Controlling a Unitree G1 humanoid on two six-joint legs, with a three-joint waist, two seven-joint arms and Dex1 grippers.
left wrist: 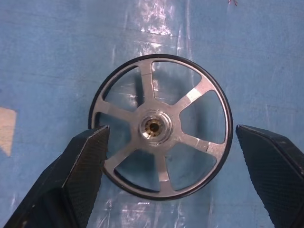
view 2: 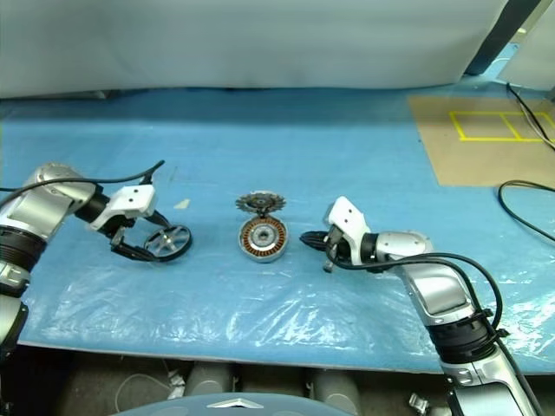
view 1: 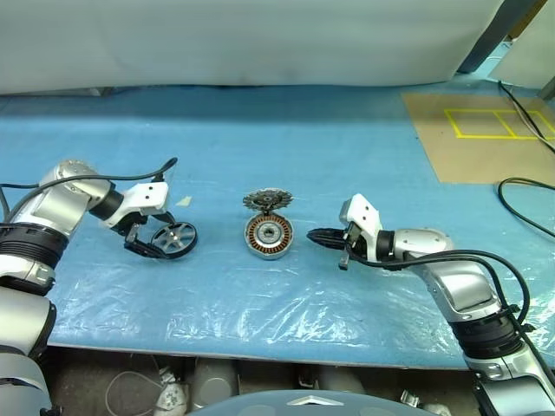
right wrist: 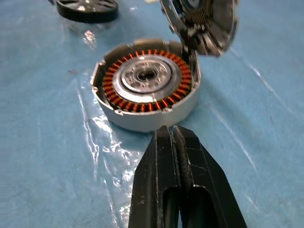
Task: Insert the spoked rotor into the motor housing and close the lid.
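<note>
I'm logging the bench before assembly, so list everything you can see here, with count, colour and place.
spoked wheel: one, silver spokes, black rim, flat on the sheet at the left
motor housing: one, grey, copper windings, centre
toothed disc: one, silvery-dark, propped at the housing's far edge
blue sheet: one, covers the table
brown board: one, yellow lines, far right
black cables: at least two, right edge
left gripper: black, open, straddling the wheel
right gripper: black, shut, pointing at the housing

Bright, even light; glare streaks the plastic sheet (view 1: 260,303); every view is sharp.
</note>
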